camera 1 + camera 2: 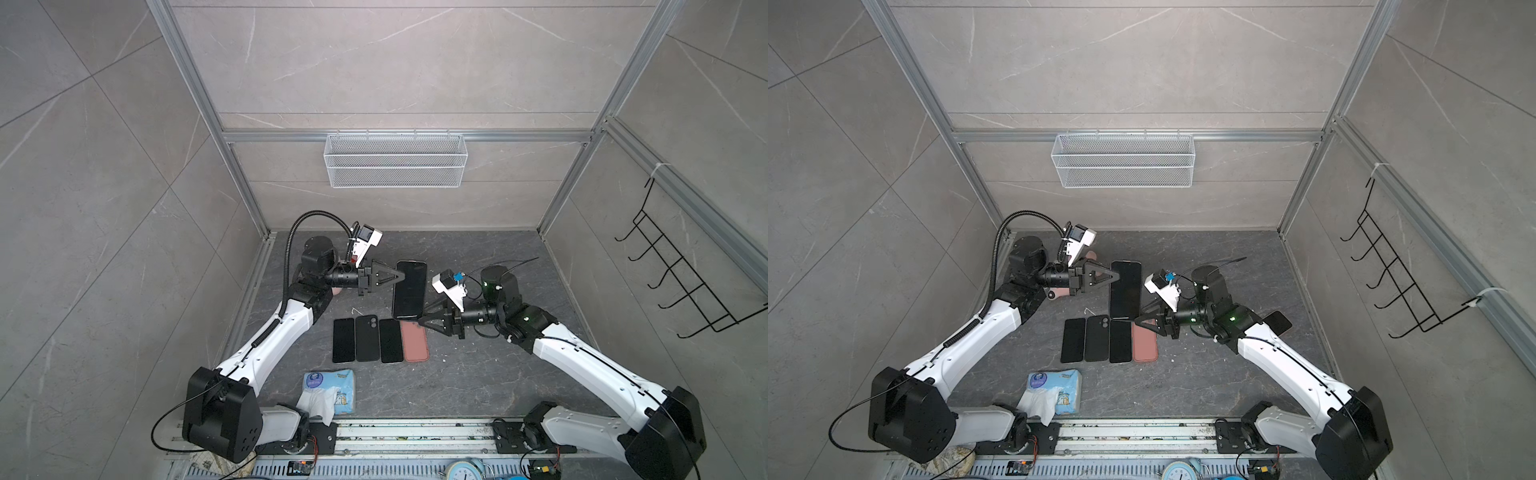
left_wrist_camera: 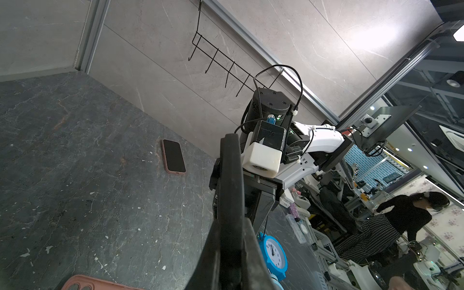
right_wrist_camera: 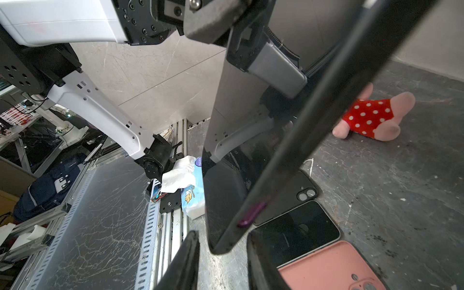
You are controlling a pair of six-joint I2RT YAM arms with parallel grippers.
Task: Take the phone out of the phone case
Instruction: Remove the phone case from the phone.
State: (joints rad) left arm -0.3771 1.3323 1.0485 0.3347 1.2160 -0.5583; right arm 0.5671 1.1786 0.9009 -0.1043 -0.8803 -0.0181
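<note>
1. Holding the flat black rectangular cased phone (image 1: 409,291) in the air over the grey marbled tabletop (image 1: 478,374). The left gripper (image 1: 402,276) is clamped tight on one long edge, near the far end.
2. The right gripper (image 1: 420,321) sits at the phone's near corner. In the wrist view its jaws stand apart with the corner between them, and neither finger (image 3: 261,261) visibly touches it.
3. Handling, by judgement: a stiff body of moderate weight with a slick, fragile glass face. The case rim is likely pliable. Take the case lip at a corner and peel it off, keeping off the screen.
4. Room:
   - A row of three dark phone-sized slabs (image 1: 367,340) and a salmon-pink soft case (image 1: 414,343) lie just under the near end, so a drop would land there.
   - The table is open toward the back wall.
   - The blue tissue pack (image 1: 330,392) is well apart.
</note>
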